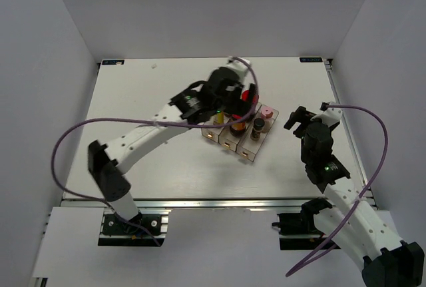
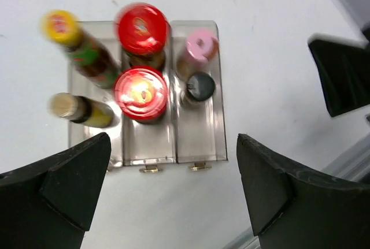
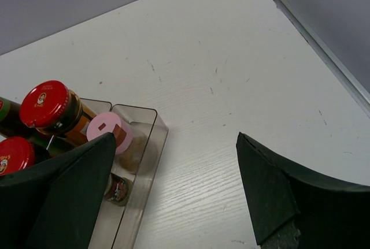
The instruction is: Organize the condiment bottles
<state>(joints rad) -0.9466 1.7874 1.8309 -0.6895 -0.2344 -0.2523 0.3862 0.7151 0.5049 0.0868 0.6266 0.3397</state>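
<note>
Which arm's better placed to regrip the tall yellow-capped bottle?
Likely left: left gripper hovers open above the tray by the tall yellow-capped bottle; right gripper sits outside the tray's opposite side.

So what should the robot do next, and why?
Probably lift the left gripper straight up and away. It is open and empty above the tray, and all six condiment bottles already stand inside, two in each compartment, so nothing looks left to place.
</note>
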